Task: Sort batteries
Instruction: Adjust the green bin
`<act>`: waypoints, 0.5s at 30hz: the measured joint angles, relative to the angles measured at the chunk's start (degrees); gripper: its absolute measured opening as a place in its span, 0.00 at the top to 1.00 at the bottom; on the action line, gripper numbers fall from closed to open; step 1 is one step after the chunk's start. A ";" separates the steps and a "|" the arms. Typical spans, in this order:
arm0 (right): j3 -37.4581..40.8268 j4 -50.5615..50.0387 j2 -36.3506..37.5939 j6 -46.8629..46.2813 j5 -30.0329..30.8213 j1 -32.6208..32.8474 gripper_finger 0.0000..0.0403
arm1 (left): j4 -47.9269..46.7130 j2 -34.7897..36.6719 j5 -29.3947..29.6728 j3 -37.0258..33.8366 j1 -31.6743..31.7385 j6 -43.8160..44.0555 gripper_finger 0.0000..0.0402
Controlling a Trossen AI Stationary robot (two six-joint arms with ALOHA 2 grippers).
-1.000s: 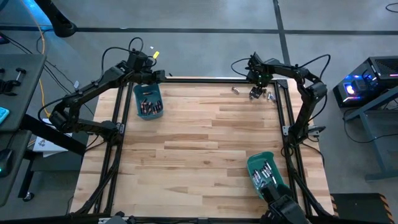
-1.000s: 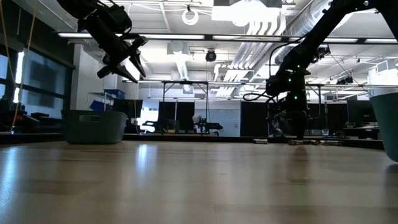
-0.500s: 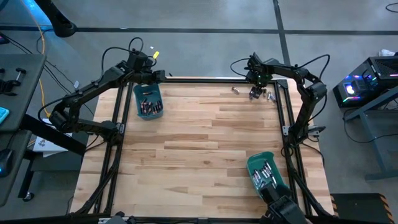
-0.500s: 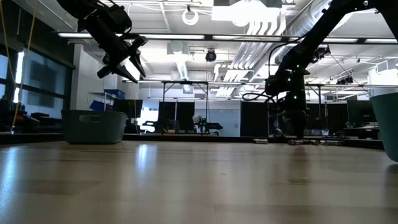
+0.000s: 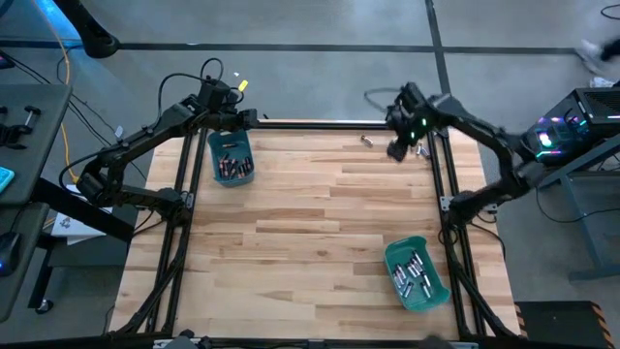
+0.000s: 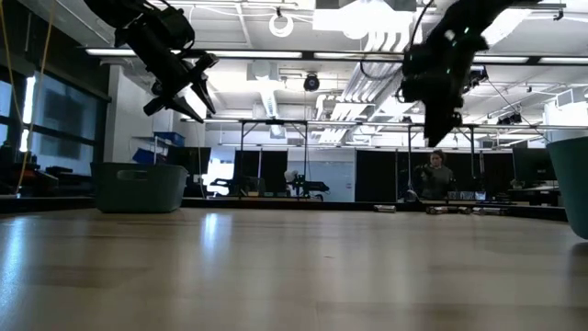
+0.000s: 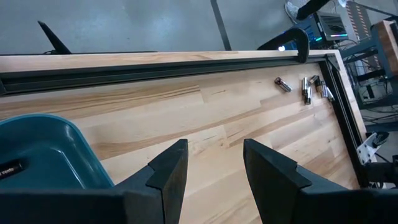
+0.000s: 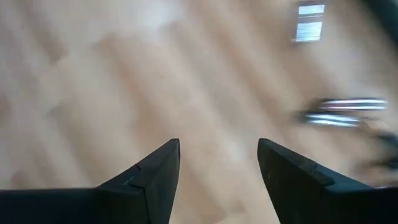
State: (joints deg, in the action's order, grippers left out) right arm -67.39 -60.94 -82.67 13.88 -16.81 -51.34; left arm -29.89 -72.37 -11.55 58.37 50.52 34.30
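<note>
Since a second ago the right arm has been rising off the far right corner and swinging outward; its elbow now reaches beyond the table edge, a bit further out than before. The left arm and both bins are sitting where they were.

The right gripper [image 5: 396, 150] is hanging in the air above the far right corner, fingers spread, nothing between them in the right wrist view. The left gripper [image 7: 212, 163] is hovering open and empty over the far left corner, just beside the teal rectangular plastic bin [image 5: 212, 153] there.

Where the small cylindrical batteries are lying:
- a few loose batteries [image 5: 368, 141] on the bare light wooden table [image 5: 310, 223] at the far right corner, more just beside the black frame rail; the left wrist view is showing the same cluster [image 7: 306, 88]
- a batch in the far-left teal bin
- another batch in the near-right teal bin [image 5: 391, 258]

Step in hand, as I judge it: leaving the loose cluster, and no cell seems to have come up with the fingers.

Next move is calling for moving the right gripper away from the loose cells, toward the near-right bin. The cells are round, so a glancing finger may roll one toward the rail.
</note>
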 joint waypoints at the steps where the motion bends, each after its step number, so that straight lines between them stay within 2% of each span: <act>1: 1.48 -0.40 2.23 -0.45 -0.80 2.57 0.48 | 0.00 -0.01 0.00 0.00 0.00 0.00 0.63; 4: 6.94 -1.78 8.99 -7.34 -0.76 10.78 0.48 | 0.03 -0.01 -0.02 0.00 0.00 0.00 0.63; 8: 13.33 -4.91 16.32 -24.84 -1.01 21.28 0.48 | 0.03 -0.01 -0.04 0.00 0.00 -0.52 0.63; 10: 16.07 -6.48 19.27 -32.24 -3.21 26.29 0.48 | 0.07 -0.01 -0.07 0.00 0.00 -0.94 0.63; 12: 18.34 -6.64 21.89 -34.44 -5.15 31.65 0.48 | 0.12 -0.01 -0.08 0.00 0.00 -1.77 0.63; 15: 21.94 -4.64 25.04 -31.87 -5.72 39.60 0.48 | 0.20 0.00 -0.11 0.00 0.00 -3.29 0.63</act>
State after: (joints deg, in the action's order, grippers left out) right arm -45.46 -65.58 -57.63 -17.99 -22.52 -11.74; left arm -29.69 -72.37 -11.66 58.37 50.52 31.01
